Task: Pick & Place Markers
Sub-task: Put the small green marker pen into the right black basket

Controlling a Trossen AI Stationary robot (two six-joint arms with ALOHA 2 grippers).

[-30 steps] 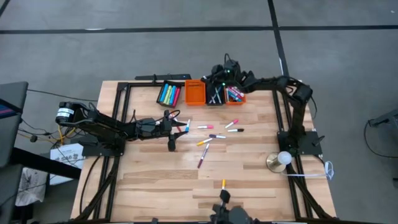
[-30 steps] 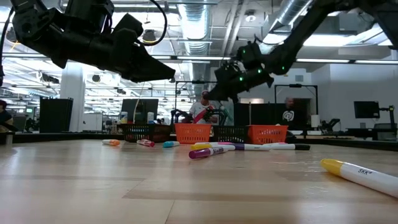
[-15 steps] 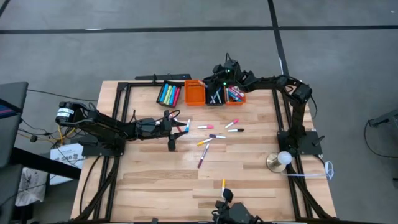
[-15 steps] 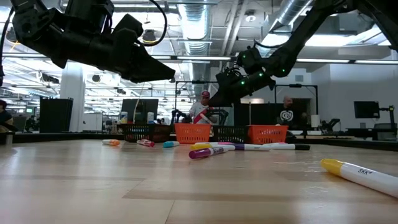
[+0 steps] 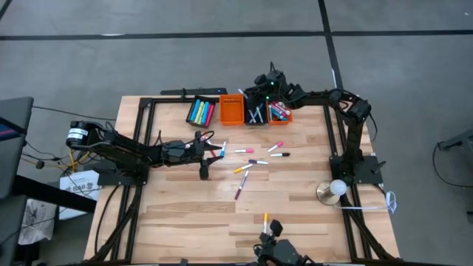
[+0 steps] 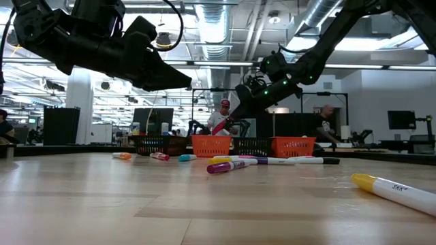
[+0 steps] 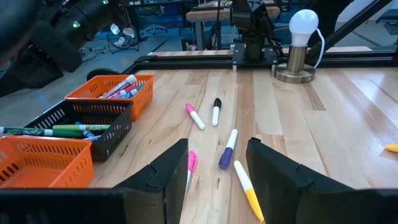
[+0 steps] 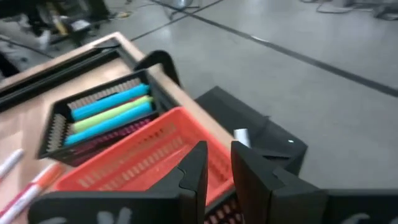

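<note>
Right hand (image 5: 260, 83) raised over the row of bins at the far edge of the tabletop (image 5: 295, 207), above the empty orange bin (image 5: 232, 109); fingers (image 8: 194, 165) narrowly parted, a pink-red marker (image 6: 225, 124) seen slanting at their tips in the low view, grip not confirmed. Left hand (image 7: 214, 171) raised over mid-tabletop, fingers spread, nothing between them. Loose markers (image 5: 257, 161) scattered at tabletop centre, one yellow marker (image 5: 266, 218) near the front edge. More markers in black bin (image 5: 199, 111), middle black bin (image 5: 256, 114) and right orange bin (image 5: 278, 112). Lamp (image 5: 334, 191) beside right arm base.
</note>
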